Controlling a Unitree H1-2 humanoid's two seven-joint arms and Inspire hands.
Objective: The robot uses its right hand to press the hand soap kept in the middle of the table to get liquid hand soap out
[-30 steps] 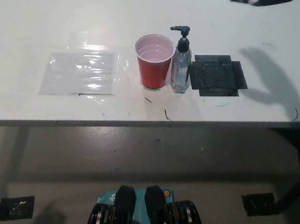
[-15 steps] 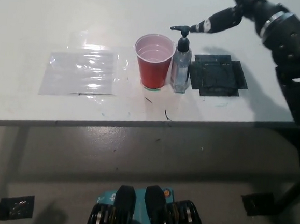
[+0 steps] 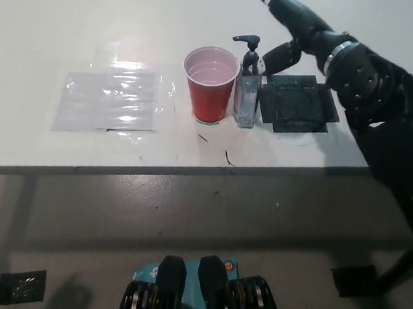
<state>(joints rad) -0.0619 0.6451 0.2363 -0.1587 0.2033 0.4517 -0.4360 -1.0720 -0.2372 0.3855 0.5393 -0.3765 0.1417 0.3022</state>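
Note:
A clear soap bottle (image 3: 248,93) with a black pump head (image 3: 248,42) stands upright in the middle of the white table (image 3: 321,156). A red cup (image 3: 212,84) stands right beside it on its left, under the pump spout. My black right hand (image 3: 291,29) is over the table just right of the pump, fingers spread; one finger reaches down towards the pump's right side. I cannot tell whether it touches. The hand holds nothing. The white left hand is out of the picture.
A black square mat (image 3: 296,104) lies right of the bottle, partly under my right arm (image 3: 383,97). A clear plastic sheet (image 3: 110,100) lies at the table's left. The table's front edge runs across the middle of the picture, with grey floor below.
My right arm has come in from the upper right and swung further over the table. The hand has moved down and in, to just right of the pump.

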